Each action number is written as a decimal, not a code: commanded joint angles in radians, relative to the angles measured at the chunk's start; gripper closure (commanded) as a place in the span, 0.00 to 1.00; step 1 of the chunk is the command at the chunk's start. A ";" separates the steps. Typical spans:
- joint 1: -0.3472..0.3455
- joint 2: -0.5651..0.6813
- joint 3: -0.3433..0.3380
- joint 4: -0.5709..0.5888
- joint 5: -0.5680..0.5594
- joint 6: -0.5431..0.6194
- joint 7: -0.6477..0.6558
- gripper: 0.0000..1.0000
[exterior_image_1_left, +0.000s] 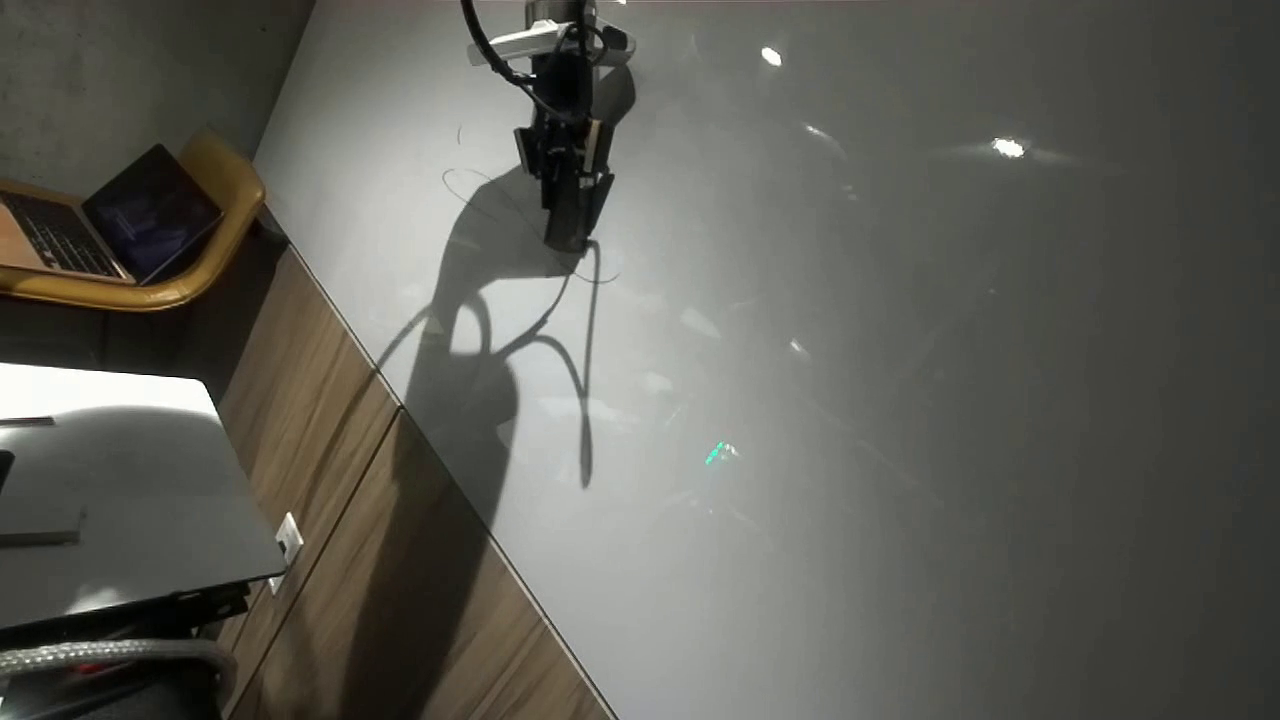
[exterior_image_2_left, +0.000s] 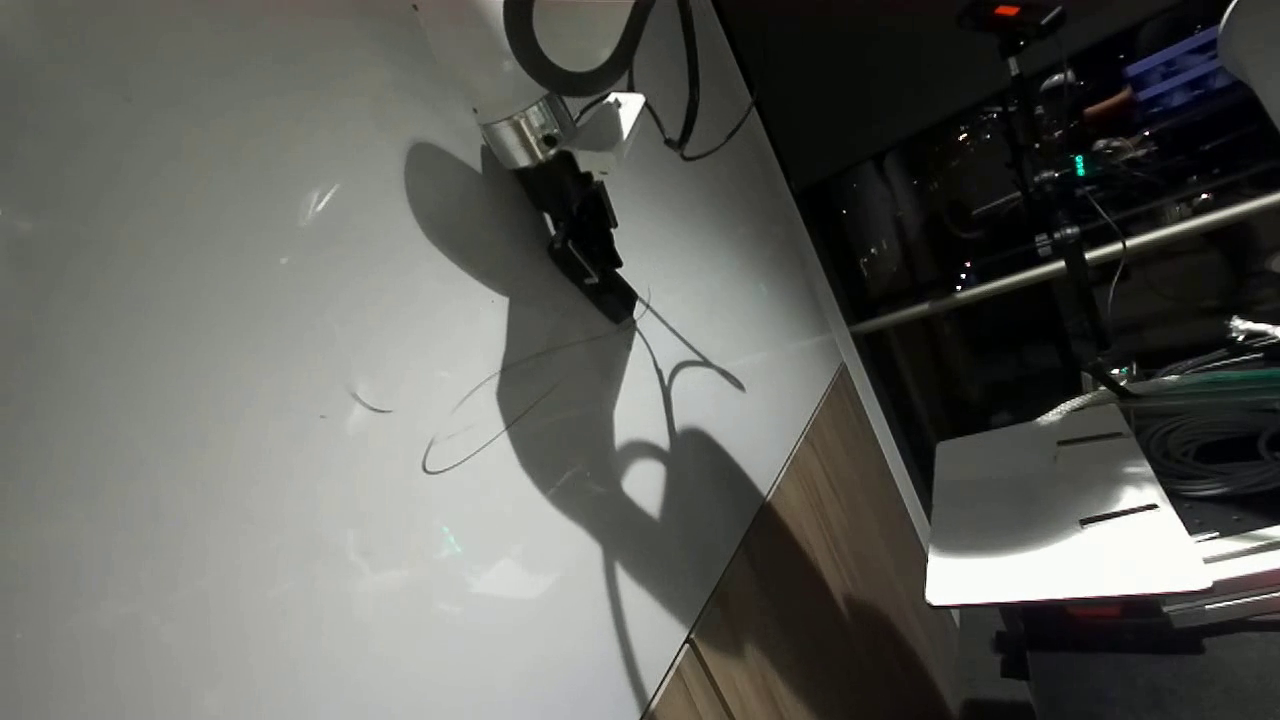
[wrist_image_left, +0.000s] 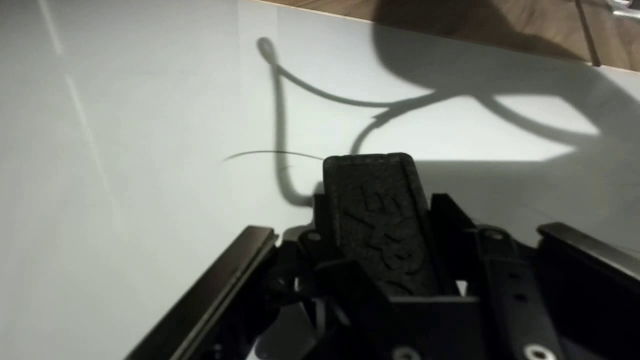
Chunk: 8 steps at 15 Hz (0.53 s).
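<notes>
- A black two-fingered gripper (wrist_image_left: 382, 212) is clenched on a black rectangular block (wrist_image_left: 380, 231) with engraved marks; the grasp looks done
- The block's tip stands at a glossy pale-grey flat surface (exterior_image_1_left: 900, 420), pressed on it or just off it, I cannot tell which
- A thin dark looping line (exterior_image_2_left: 430, 472) and a short dark curved mark (exterior_image_2_left: 370, 406) are on that surface, the line running to the block's tip, so the work looks unfinished

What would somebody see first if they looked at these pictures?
Probably the black gripper, shut on a dark, eraser-like block, at the glossy white surface. Next comes the robot's big shadow, spilling across that surface onto the wood-grain panels. Then, in an exterior view, an open laptop sits on a yellow chair.
</notes>
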 joint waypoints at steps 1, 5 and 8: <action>0.070 0.168 0.034 0.194 0.000 0.004 0.016 0.73; 0.133 0.249 0.034 0.278 -0.004 -0.048 0.029 0.73; 0.169 0.288 0.032 0.311 0.002 -0.064 0.034 0.73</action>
